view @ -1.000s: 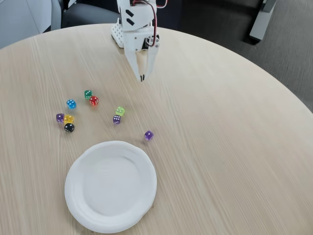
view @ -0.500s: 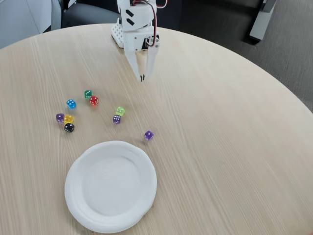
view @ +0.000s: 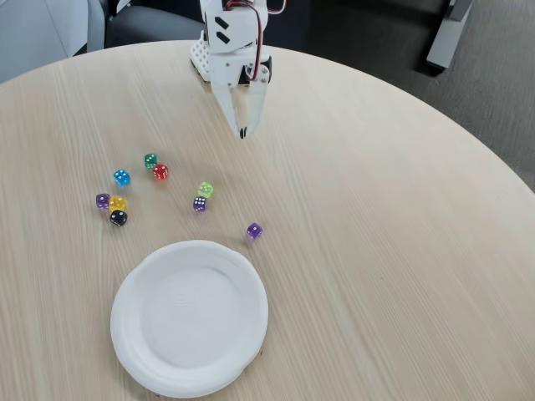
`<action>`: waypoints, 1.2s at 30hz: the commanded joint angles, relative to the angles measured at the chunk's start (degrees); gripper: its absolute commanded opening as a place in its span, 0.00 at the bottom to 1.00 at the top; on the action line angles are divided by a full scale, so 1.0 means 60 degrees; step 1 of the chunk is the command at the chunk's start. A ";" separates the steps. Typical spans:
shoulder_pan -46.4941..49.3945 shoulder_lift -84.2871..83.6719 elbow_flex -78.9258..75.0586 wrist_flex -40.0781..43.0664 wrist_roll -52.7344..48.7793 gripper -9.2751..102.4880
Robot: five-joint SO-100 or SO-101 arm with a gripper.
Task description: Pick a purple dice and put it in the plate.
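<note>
Three purple dice lie on the table. One (view: 254, 231) sits alone just above and right of the plate's rim, one (view: 199, 204) sits beside a light green die, and one (view: 102, 200) is at the far left of the group. The white paper plate (view: 190, 316) lies at the front with nothing in it. My white gripper (view: 242, 132) hangs point-down over the table at the back, well behind all the dice. Its fingertips meet and hold nothing.
Other dice are scattered left of centre: green (view: 150, 160), red (view: 160, 172), blue (view: 121, 177), yellow (view: 118, 203), black (view: 119, 218) and light green (view: 205, 190). The arm's base (view: 202, 58) stands at the table's far edge. The round table drops off at the right.
The gap between the upper parts of the fingers has not changed. The dice and plate have not moved.
</note>
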 commanded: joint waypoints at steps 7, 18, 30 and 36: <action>-0.0073 -0.0688 -0.0571 -0.0308 0.0732 0.08; -0.0073 -0.4819 -0.3223 -0.2490 0.2080 0.08; 0.0088 -0.9565 -0.8584 -0.1582 0.3545 0.08; 0.0088 -1.1499 -1.0225 0.1069 0.4292 0.08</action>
